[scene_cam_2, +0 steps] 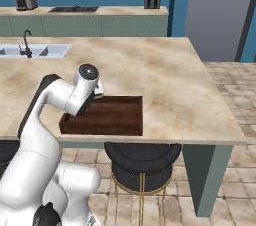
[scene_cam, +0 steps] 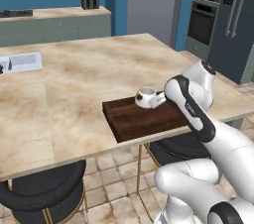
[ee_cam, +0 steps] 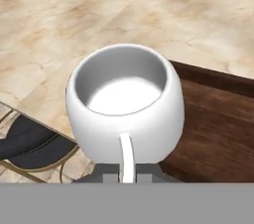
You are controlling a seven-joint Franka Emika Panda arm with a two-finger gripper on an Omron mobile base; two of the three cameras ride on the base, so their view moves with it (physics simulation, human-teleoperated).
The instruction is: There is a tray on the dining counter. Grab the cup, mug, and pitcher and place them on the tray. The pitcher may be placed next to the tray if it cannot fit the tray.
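Where the gripper (ee_cam: 127, 171) pinches its handle, the mug (ee_cam: 124, 101) sits just ahead.

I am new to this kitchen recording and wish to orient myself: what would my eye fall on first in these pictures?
First, the white mug, large in the hand view, held by its handle in the shut gripper. In the left base view it sits at the back edge of the dark brown tray, which lies near the front edge of the broad marble dining counter. The steel sink is set at the far left.
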